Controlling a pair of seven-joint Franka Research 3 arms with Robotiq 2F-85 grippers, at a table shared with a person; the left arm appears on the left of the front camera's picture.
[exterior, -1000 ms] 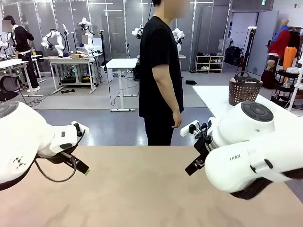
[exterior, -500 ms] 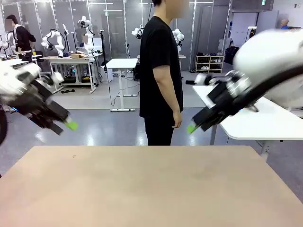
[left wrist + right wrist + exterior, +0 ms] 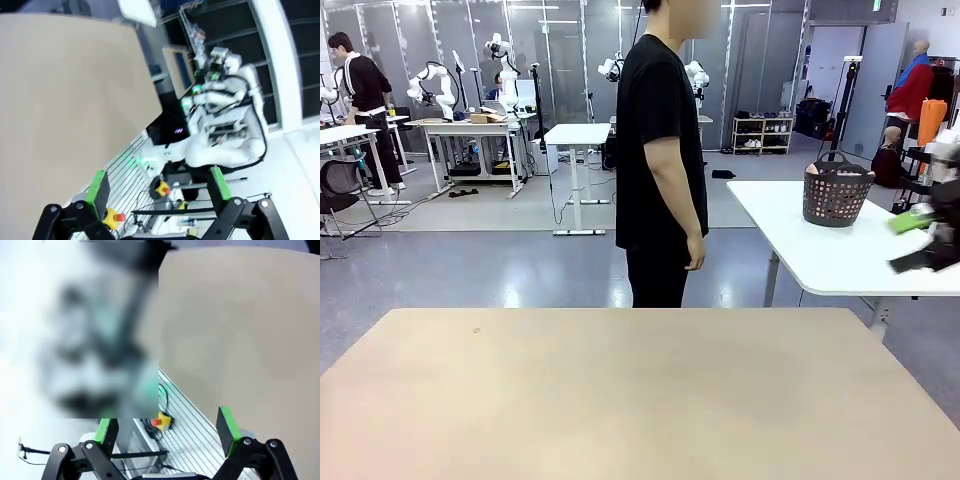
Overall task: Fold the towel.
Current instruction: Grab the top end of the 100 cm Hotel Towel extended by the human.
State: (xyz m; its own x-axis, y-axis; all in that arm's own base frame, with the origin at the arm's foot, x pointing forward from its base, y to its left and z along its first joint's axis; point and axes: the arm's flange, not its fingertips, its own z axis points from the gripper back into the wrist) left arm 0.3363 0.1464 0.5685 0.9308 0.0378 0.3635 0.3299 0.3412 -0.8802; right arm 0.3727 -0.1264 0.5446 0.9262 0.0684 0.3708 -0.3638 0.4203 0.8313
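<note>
The left gripper [image 3: 158,184], jaws spread, is now withdrawn from over the desk [image 3: 620,400], the right gripper [image 3: 165,427] is likewise swung aside with jaws spread, and the towel's whereabouts cannot be told, so folding is judged unstarted.

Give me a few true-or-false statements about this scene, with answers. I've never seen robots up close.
1. The person at the table's far side wears a black T-shirt. True.
2. The left gripper is clamped shut. False: its jaws stand open, holding nothing.
3. A dark basket sits on the white table. True.
4. The person's hand rests on the tan table. False: it hangs at the person's side.
5. The right gripper is open. True.
</note>
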